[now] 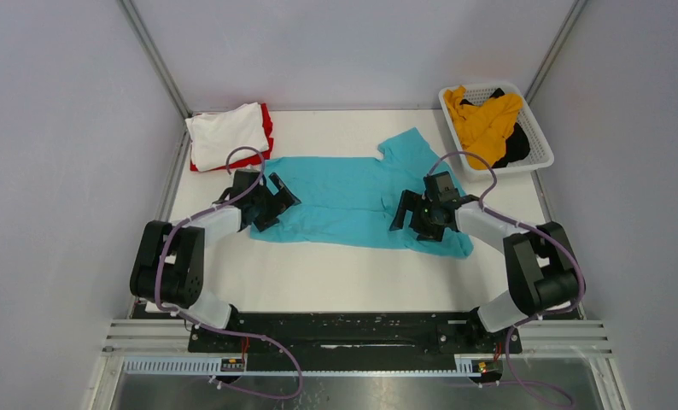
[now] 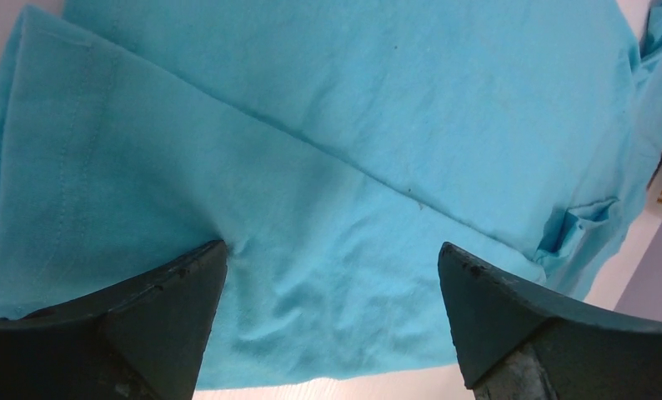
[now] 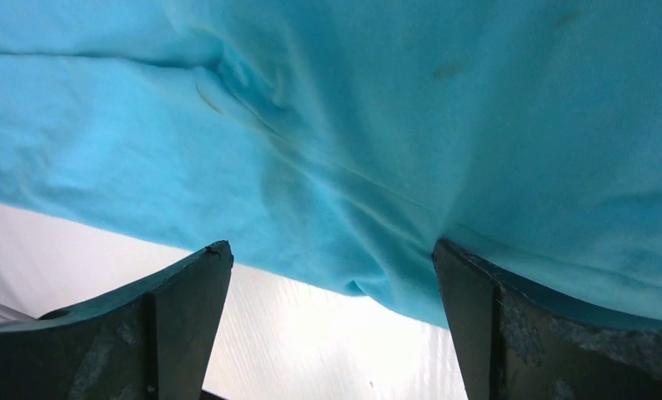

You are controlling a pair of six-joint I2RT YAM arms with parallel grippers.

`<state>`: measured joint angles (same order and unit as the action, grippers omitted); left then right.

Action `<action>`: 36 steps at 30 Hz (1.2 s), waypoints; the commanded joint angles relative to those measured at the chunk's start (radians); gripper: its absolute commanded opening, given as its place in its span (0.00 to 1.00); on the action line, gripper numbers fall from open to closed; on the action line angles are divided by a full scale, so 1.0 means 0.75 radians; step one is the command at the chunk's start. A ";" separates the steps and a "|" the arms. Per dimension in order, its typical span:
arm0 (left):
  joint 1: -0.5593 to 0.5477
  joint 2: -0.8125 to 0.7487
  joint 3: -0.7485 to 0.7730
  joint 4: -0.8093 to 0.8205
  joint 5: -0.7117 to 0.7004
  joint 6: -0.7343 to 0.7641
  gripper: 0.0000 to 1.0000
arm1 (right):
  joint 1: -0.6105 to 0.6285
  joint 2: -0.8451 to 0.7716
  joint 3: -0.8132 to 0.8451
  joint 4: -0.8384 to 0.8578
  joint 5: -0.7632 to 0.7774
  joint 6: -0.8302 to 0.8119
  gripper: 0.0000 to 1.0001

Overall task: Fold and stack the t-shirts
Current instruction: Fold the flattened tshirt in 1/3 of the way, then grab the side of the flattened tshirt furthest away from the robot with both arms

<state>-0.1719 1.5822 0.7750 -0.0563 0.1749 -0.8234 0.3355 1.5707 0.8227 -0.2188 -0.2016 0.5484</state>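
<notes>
While the teal shirt (image 1: pixel 344 201) is lying part-folded on the middle of the table (image 1: pixel 318 282), the left gripper (image 1: pixel 277 203) and right gripper (image 1: pixel 417 220) are hanging over its two ends, both released wide, gripping nothing; each should be pinching all layers squarely.

White table (image 1: pixel 336 282), teal shirt (image 1: pixel 344 196) spread across its middle, red shirt (image 1: pixel 268 132) laid at far-left corner, basket (image 1: pixel 534 130) set far-right.

Teal t-shirt (image 1: pixel 344 201): no print or label can be read.
White basket (image 1: pixel 535 128): no marking can be read.
</notes>
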 commanded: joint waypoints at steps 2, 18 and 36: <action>-0.013 -0.170 -0.250 -0.217 0.021 0.001 0.99 | 0.011 -0.184 -0.184 -0.159 0.006 0.008 0.99; -0.078 -0.825 -0.466 -0.580 -0.142 -0.085 0.99 | 0.101 -0.660 -0.396 -0.424 0.032 0.057 0.99; 0.108 -0.138 0.347 -0.520 -0.511 0.225 0.90 | 0.099 -0.860 -0.273 -0.115 0.378 0.052 0.99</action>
<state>-0.1257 1.3113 0.8963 -0.4728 -0.1535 -0.7506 0.4061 0.9451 0.6086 -0.3534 0.0071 0.6071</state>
